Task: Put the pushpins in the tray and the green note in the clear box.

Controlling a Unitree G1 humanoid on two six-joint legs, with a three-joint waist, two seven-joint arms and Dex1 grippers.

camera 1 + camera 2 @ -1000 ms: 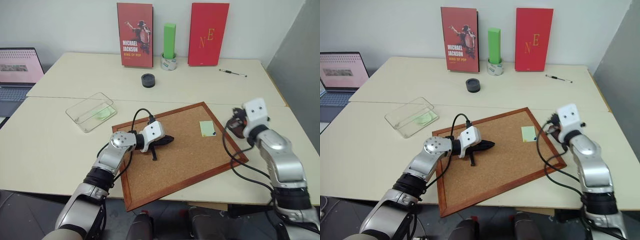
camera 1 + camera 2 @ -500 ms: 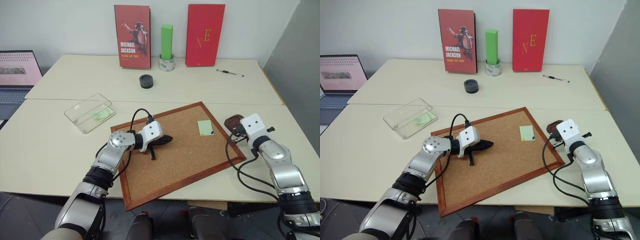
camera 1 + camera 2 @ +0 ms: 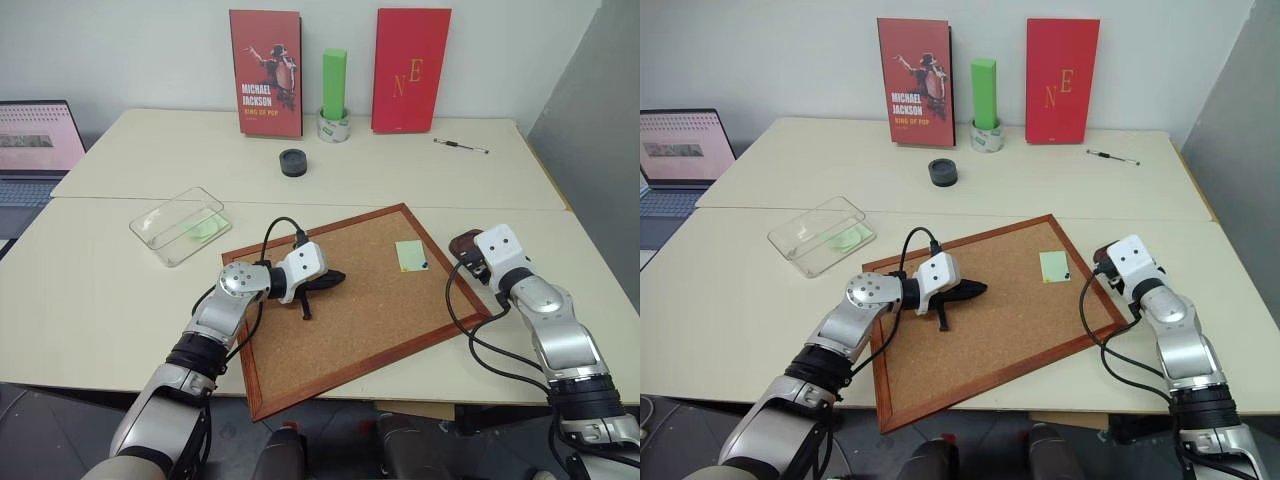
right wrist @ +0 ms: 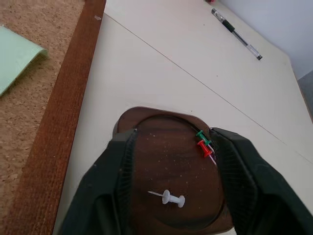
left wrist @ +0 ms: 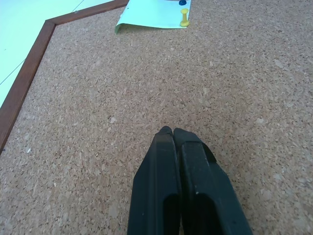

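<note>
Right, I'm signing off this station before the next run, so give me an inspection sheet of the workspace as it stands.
Surface: pale tables with a corkboard lying on them.
Job's things: green note on the corkboard, two pins in its corner; tray holds white, red and green pins; clear box stands away from the board.
Clutter: black puck, pen, two books, green block in a tape roll.
Hands: left hand shut and empty over the cork; right hand open over the tray.
Cables: black leads loop from both wrists.
Surroundings: laptop at the left edge.
</note>
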